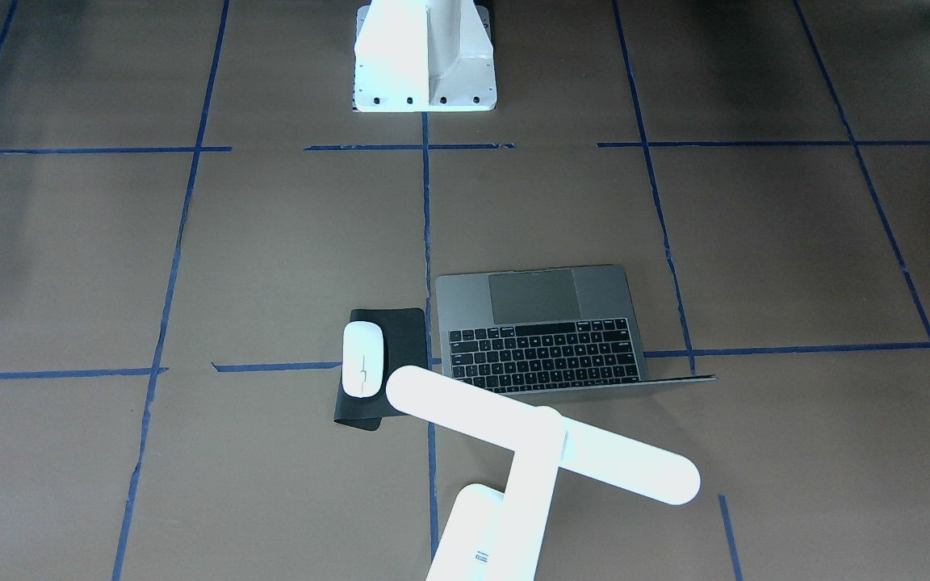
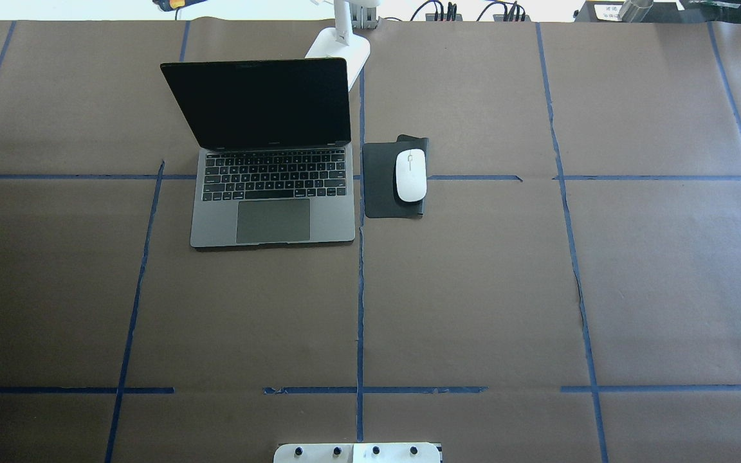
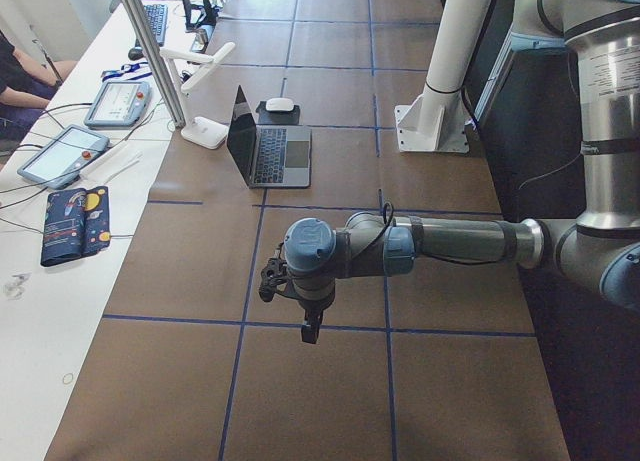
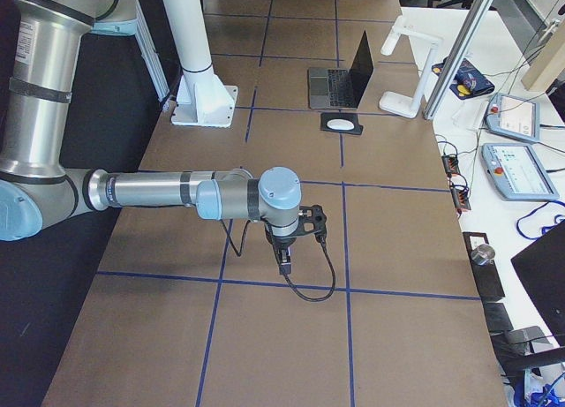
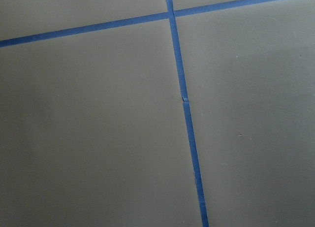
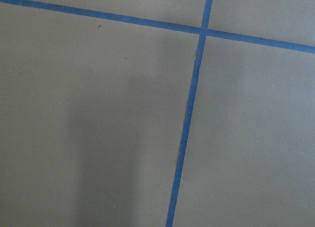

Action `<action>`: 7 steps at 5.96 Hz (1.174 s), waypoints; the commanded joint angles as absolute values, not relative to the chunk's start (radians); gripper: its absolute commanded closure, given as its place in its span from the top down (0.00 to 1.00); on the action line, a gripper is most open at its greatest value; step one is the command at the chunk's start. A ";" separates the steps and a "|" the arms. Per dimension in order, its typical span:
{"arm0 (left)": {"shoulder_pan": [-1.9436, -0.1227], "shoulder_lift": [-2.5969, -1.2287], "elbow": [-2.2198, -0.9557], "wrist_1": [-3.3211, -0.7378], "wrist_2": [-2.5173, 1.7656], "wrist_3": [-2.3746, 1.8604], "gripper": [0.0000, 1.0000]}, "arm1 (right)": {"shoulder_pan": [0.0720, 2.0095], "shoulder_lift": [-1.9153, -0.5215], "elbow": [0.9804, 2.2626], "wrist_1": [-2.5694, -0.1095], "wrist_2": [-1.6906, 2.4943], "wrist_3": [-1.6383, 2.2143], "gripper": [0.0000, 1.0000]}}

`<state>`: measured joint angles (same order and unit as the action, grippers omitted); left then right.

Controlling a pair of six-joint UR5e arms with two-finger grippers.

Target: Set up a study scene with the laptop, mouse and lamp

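The laptop [image 2: 274, 222] stands open with a dark screen at the far middle of the table; it also shows in the front view [image 1: 542, 323]. The white mouse [image 2: 410, 175] lies on a black pad beside the laptop. The white lamp [image 1: 542, 436] stands behind the laptop, its bar head above it; its base [image 2: 338, 48] shows at the far edge. My left gripper [image 3: 310, 331] hangs over bare table, far from these things. My right gripper [image 4: 285, 264] does the same at the other end. I cannot tell whether either is open or shut. Both wrist views show only paper and tape.
The black mouse pad [image 2: 378, 186] lies under the mouse. The white bolted pedestal [image 1: 425, 56] stands at the robot's side of the table. Brown paper with blue tape lines [image 2: 360, 308] covers the table. Tablets and cables [image 4: 512, 160] lie on the operators' side.
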<state>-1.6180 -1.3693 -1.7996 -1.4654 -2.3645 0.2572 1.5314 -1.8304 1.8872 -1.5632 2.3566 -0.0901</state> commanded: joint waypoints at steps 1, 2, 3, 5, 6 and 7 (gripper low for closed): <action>-1.617 -1.355 -1.798 -1.466 -2.364 0.259 1.00 | 1.531 -1.832 1.876 -1.560 2.359 -0.091 1.00; -1.617 -1.355 -1.801 -1.466 -2.364 0.259 1.00 | 1.531 -1.832 1.876 -1.560 2.371 -0.091 1.00; -1.617 -1.355 -1.799 -1.466 -2.364 0.259 1.00 | 1.531 -1.832 1.873 -1.560 2.372 -0.092 1.00; -1.617 -1.355 -1.799 -1.468 -2.365 0.259 1.00 | 1.531 -1.832 1.873 -1.560 2.372 -0.092 1.00; -1.617 -1.355 -1.799 -1.468 -2.365 0.259 1.00 | 1.532 -1.832 1.873 -1.560 2.372 -0.092 1.00; -1.617 -1.355 -1.799 -1.468 -2.365 0.259 1.00 | 1.531 -1.832 1.873 -1.560 2.372 -0.092 1.00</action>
<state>-1.6168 -1.3545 -1.7994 -1.4680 -2.3653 0.2592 1.5315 -1.8316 1.8730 -1.5601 2.3715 -0.0920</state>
